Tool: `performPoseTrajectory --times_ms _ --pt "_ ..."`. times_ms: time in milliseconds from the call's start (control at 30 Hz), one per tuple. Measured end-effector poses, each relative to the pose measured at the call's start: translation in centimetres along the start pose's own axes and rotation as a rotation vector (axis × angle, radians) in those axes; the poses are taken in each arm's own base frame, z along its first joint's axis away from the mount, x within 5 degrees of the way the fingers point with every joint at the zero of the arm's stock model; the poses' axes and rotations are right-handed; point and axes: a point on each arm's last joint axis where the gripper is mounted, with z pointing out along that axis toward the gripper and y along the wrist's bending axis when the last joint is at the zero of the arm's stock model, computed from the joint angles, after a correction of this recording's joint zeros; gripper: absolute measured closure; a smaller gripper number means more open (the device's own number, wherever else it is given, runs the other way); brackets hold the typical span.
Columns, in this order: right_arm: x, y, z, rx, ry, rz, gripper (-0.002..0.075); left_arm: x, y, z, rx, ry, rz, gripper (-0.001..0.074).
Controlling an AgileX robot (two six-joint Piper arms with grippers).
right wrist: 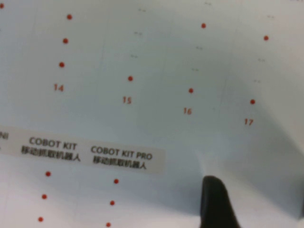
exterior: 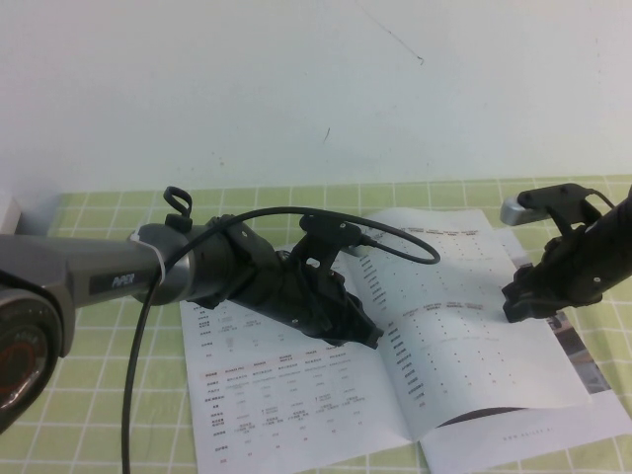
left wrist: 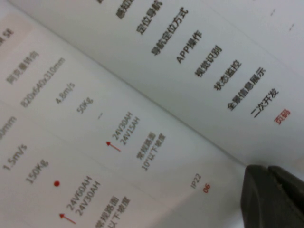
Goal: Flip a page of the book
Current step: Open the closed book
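Checked cloth (exterior: 99,395): both claws seemingly press the book (exterior: 296,405).

Even, bright light, soft focus

I see mild glare washing the book (exterior: 415,326) white overhead; both wrist views blur print at the edges, and a soft shadow lies under the lifted page (exterior: 474,316).
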Motion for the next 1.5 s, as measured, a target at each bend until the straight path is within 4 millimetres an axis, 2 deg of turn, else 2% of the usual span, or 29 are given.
performPoseTrajectory --times_ms 633,1100,1300,1500 --pt "-0.3 1.1 0.1 -0.131 -0.031 0.012 0.0356 0.0 0.0 0.0 0.000 0.000 -0.003 0.0738" --pt "-0.3 1.5 0.1 -0.160 -0.035 -0.001 0.0417 0.0 0.0 0.0 0.000 0.000 -0.003 0.0738" --pt "-0.4 1.4 -0.5 -0.137 -0.037 -0.043 0.0497 0.0 0.0 0.0 0.000 0.000 -0.002 0.0738" --pt "-0.6 1.2 -4.2 -0.036 -0.053 -0.138 0.0638 0.0 0.0 0.0 -0.001 0.001 0.004 0.0738"
